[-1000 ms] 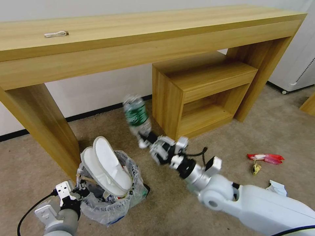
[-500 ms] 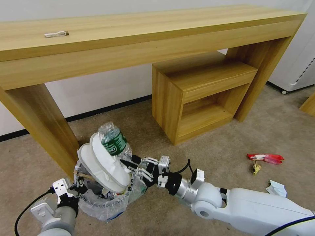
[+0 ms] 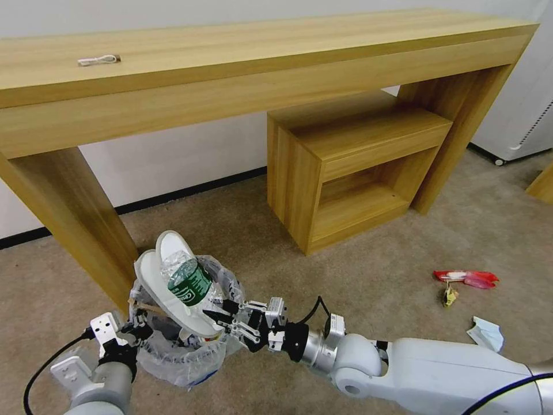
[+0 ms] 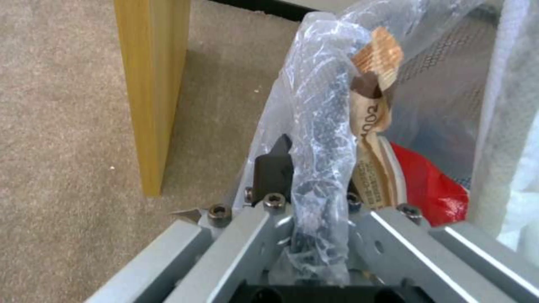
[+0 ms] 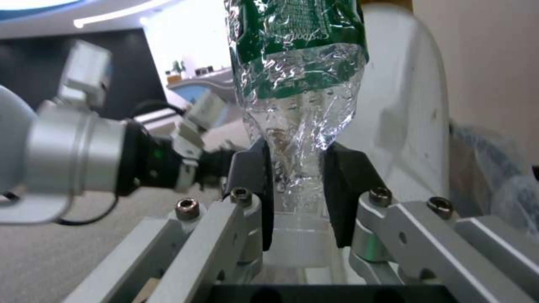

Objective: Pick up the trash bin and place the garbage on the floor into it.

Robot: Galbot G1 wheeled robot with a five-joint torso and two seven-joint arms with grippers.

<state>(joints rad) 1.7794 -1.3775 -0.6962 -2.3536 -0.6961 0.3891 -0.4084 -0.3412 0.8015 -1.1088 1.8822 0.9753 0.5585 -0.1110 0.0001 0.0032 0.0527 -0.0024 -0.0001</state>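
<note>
The right gripper is gripping a crushed plastic bottle by its neck, fingers closed on it, directly above the trash bin. The left gripper is clamping the trash bin rim, fingers closed on the liner, beside the desk leg. White slippers are crowding the trash bin mouth, so releasing lower, beside the slippers, should prevent the bottle rolling onto the floor.

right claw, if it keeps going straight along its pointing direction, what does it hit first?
Most likely the white slippers standing in the trash bin: the right claw, shut on the crushed bottle, points straight at them. The bottle looks already against a slipper, though depth is unclear.
</note>
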